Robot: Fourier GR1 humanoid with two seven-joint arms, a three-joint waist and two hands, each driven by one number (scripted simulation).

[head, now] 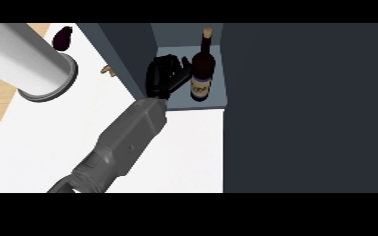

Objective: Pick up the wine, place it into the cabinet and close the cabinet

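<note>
Dark wine bottle (201,72) stands up inside the open cabinet (198,105) | left robot hand (164,75) just beside it, fingers loose, holding nothing | white tabletop (44,140) under the grey arm (125,140)

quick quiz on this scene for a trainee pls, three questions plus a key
1. True or false: the dark glass wine bottle with the pale label stands inside the blue-grey cabinet.
2. Pick one: in the head view, the black hand is
A) close at the bottle's left
B) close at the bottle's right
C) far from the bottle, out over the white counter
3. Short answer: is the cabinet shut?

Key
1. True
2. A
3. No, it is open and its inside shows, with the bottle in it.
</note>
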